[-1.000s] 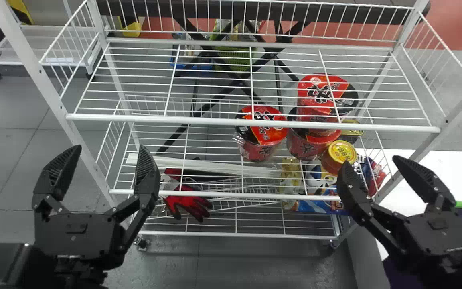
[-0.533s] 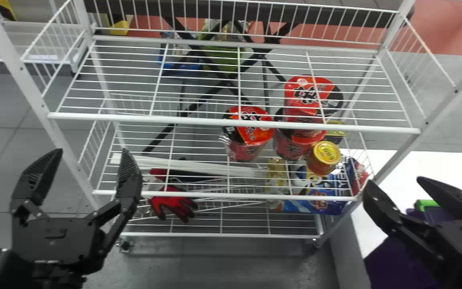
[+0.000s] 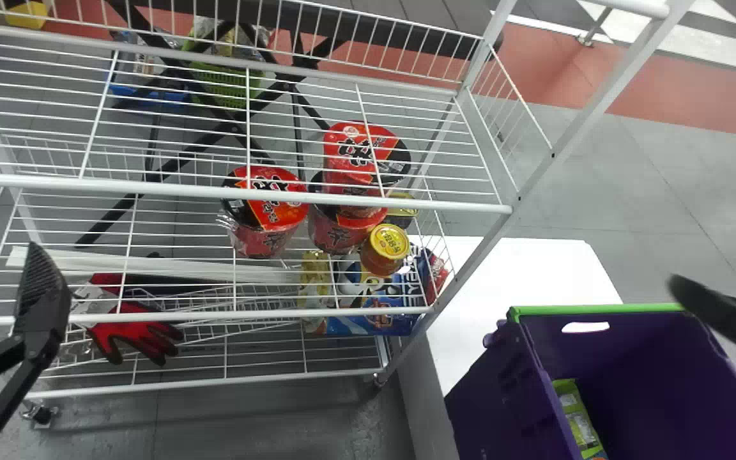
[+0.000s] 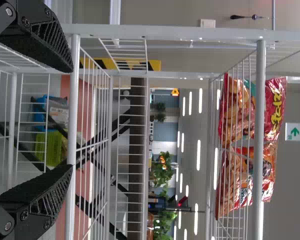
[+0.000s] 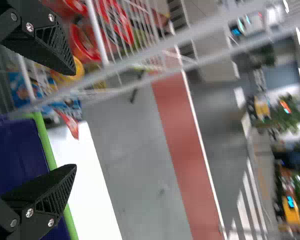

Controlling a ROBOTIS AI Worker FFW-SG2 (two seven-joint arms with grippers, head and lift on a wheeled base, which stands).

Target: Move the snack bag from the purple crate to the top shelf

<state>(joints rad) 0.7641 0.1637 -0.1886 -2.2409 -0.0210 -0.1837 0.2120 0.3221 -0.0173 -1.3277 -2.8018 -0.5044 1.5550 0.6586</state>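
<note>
Can see the snack bag point(image 3: 575, 418) inside the purple crate point(image 3: 496, 396), near the left wall. Seems light, soft and rather slippery, maybe easy to crush; better to pinch gently at the upper end. Have right tool point(image 5: 75, 120) and left tool point(image 4: 72, 119) both spread wide. Compared with earlier, find the rack point(image 3: 234, 193) more leftward in head view, and see more of the crate, also the bag.

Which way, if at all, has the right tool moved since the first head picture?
Yes, rightward: in the head view, the right tool overlapped the rack's right front post; now it is well to the post's right, near the purple crate.
</note>
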